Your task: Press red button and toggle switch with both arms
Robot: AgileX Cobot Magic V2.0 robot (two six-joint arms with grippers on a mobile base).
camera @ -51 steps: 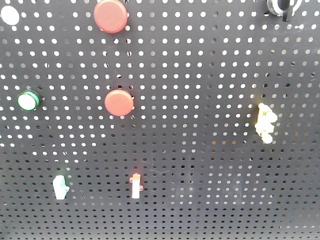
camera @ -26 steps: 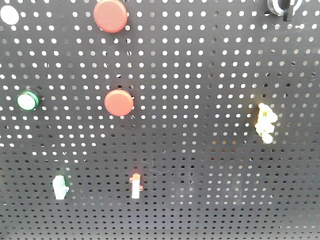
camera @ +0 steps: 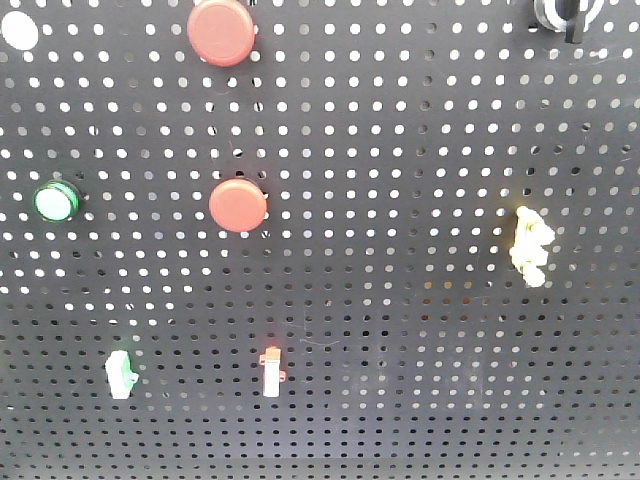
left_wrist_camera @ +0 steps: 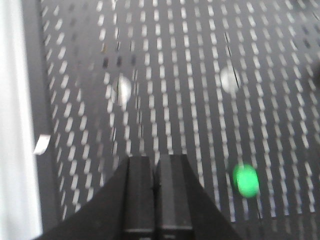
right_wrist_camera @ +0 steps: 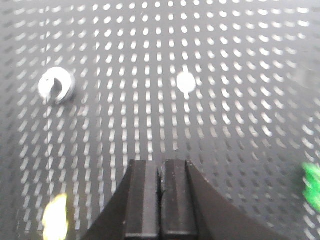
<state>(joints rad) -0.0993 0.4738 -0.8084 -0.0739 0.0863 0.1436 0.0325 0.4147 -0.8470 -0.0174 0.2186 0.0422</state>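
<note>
In the front view the larger red button (camera: 220, 31) sits at the top of the black pegboard (camera: 400, 150). A smaller red one (camera: 238, 205) is below it. The toggle switch (camera: 565, 12), black in a silver ring, is cut off by the top right edge. No arm shows in this view. In the left wrist view my left gripper (left_wrist_camera: 155, 161) is shut and empty, off the board, with a blurred green button (left_wrist_camera: 246, 181) to its right. My right gripper (right_wrist_camera: 161, 164) is also shut and empty. A blurred silver ring, apparently the toggle switch (right_wrist_camera: 56, 86), lies far up-left of it.
A green button (camera: 57, 201) sits at the board's left and a yellow clip (camera: 530, 246) at its right. Near the bottom are a green-tipped white switch (camera: 120, 375) and a red-tipped one (camera: 271, 370). The yellow clip (right_wrist_camera: 55, 220) blurs at the right wrist view's lower left.
</note>
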